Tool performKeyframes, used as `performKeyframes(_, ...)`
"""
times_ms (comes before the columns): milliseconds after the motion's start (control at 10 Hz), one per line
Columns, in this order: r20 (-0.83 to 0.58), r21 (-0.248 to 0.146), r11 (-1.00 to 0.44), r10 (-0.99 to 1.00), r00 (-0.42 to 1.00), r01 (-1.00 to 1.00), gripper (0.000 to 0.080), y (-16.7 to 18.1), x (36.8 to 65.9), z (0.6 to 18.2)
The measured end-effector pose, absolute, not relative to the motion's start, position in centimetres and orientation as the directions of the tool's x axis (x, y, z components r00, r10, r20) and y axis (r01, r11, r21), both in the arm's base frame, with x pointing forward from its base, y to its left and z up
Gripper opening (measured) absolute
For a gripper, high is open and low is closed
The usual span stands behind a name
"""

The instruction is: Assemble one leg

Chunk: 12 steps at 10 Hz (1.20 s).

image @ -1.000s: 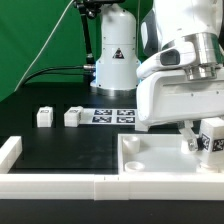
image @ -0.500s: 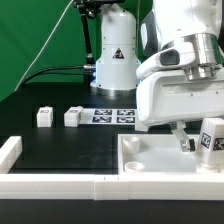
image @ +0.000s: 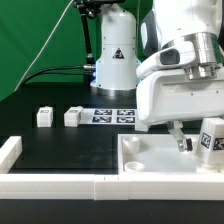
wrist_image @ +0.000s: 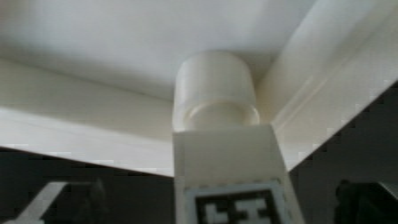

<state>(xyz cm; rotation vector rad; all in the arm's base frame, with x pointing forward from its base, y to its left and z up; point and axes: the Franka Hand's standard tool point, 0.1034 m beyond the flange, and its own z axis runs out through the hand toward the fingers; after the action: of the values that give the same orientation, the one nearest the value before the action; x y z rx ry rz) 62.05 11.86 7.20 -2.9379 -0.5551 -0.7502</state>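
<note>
A white leg (image: 212, 135) with a square marker tag stands upright on the large white tray (image: 150, 157), at its corner on the exterior view's right. My gripper (image: 203, 143) is open around the leg. One finger (image: 180, 141) stands clear of the leg; the other is hidden. In the wrist view the leg (wrist_image: 222, 130) fills the middle, its tag facing the camera. A dark finger (wrist_image: 50, 200) shows on each side of the leg, both apart from it, with the tray (wrist_image: 107, 40) behind.
Two more small white legs (image: 44, 116) (image: 72, 117) lie on the black table at the exterior view's left. The marker board (image: 112, 116) lies beside them. White border rails run along the front (image: 60, 185) and left (image: 10, 152). The arm's base (image: 115, 60) stands behind.
The visible finger has moved away from the leg, so the jaws have opened. The leg stays standing on the tray.
</note>
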Motion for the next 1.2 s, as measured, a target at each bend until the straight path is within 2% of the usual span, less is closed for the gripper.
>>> performKeyframes(100,0.474,0.035,-0.933,0.33,0.816,0.358,0.0649,11.7,62.2,8.5)
performKeyframes(200,0.467,0.033,-0.932,0.333,0.819,0.36,0.0649,11.7,62.3,9.0)
performKeyframes(500,0.432,0.021,-0.93,0.34,0.835,0.368,0.0649,12.0,62.0,8.7)
performKeyframes(600,0.326,-0.015,-0.928,0.348,0.879,0.373,0.0649,12.5,61.2,8.2)
performKeyframes(700,0.201,-0.048,-0.927,0.356,0.913,0.372,0.0649,12.7,61.5,8.6)
performKeyframes(1000,-0.059,-0.114,-0.917,0.391,0.919,0.383,0.0649,12.9,61.6,8.8)
performKeyframes(1100,-0.012,-0.104,-0.915,0.393,0.919,0.39,0.0649,12.8,63.2,8.9)
performKeyframes(1200,0.0,-0.101,-0.914,0.395,0.919,0.393,0.0649,12.5,63.2,8.7)
